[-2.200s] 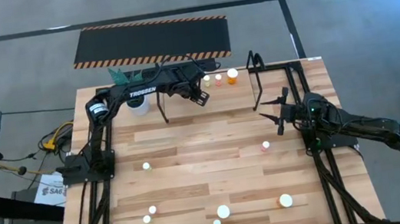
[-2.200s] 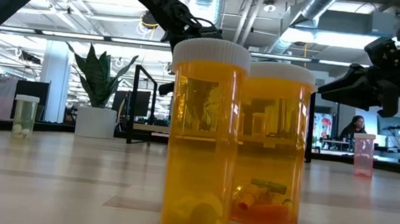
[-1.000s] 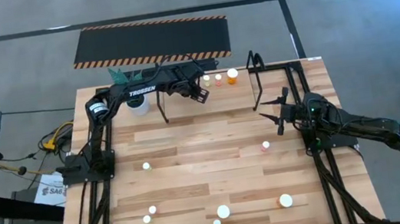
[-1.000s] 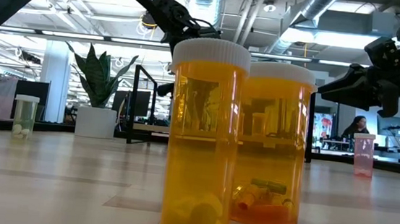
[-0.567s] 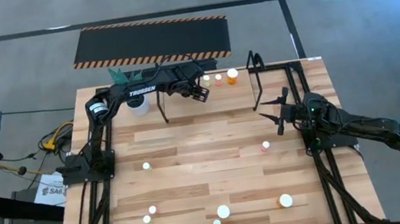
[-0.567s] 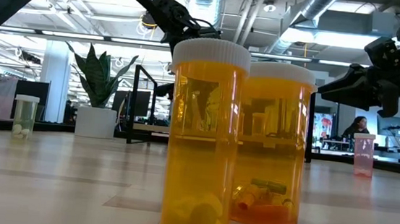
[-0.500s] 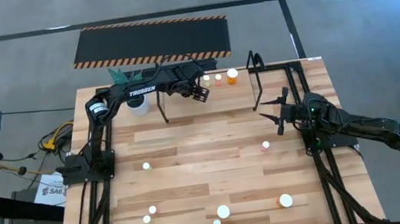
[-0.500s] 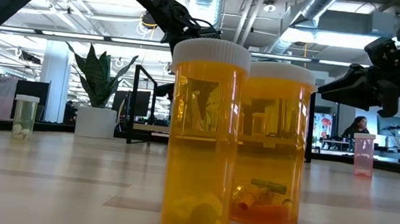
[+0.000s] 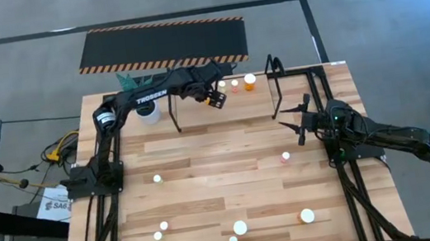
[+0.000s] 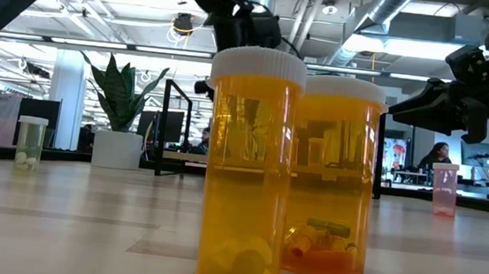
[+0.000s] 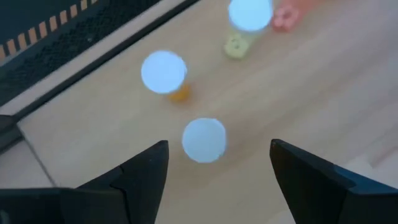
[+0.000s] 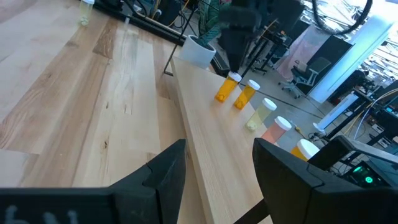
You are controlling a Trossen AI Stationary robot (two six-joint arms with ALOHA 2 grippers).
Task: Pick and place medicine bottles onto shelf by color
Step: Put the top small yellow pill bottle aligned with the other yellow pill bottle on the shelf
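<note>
— Under the left gripper [image 11: 214,171], what's sitting on the shelf [image 9: 273,88]?

— Biggest first: the wooden shelf board itself, framed by its thin black tubing. On it, directly below the gripper and between its spread fingers, stands a white-capped bottle [image 11: 204,140]. It looks freshly set down, since the fingers stand wide with nothing in them and none touching the cap.

— And past it?

— Just ahead of the gripper is an orange bottle [image 11: 164,73], so the one underneath seems to have been put beside its colour match. Further ahead, a yellowish bottle [image 11: 249,15] and a pink one [image 11: 287,14] sit close together, apparently sorted the same way.

— The other arm?

— The right gripper [image 9: 298,124] waits beyond that row, hovering near the shelf's far end loop, fingers partly apart and empty.

— Still to do?

— Plenty, I'd judge: several small bottles [image 9: 157,178] stand scattered on the table, well behind the left gripper.
</note>
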